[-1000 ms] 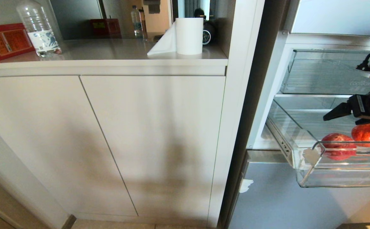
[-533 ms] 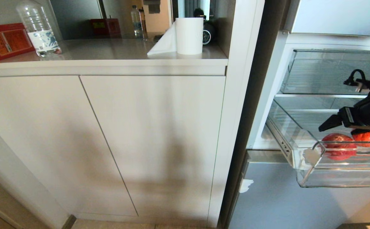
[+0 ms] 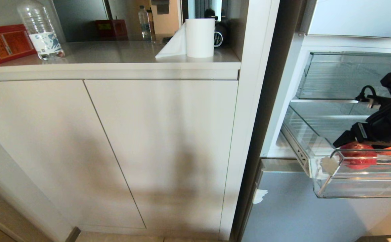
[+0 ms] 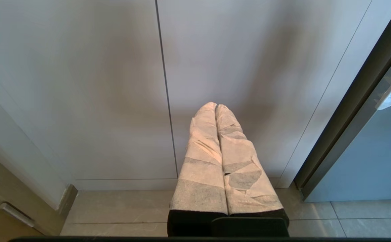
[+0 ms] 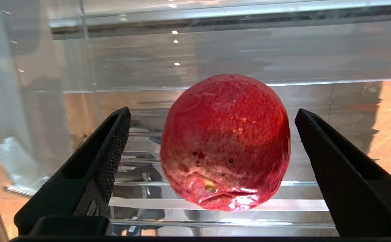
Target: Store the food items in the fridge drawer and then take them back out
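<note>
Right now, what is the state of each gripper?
Left gripper: shut, empty, parked by the cabinet.
Right gripper: open around the red fruit, not gripping.

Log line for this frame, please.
right pincer: open, straddling red fruit | fruit: resting in fridge drawer, ungripped | left pincer: shut, parked by cabinet

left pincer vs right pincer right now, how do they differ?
The left pincer is shut, its fingers pressed together; the right pincer stands wide open. The left pincer's fingers are wrapped in white tape; the right pincer's are bare black. The left pincer hangs by the cabinet doors, near nothing; the right pincer is in the fridge drawer, straddling the red fruit without touching it. Both hold nothing.
</note>
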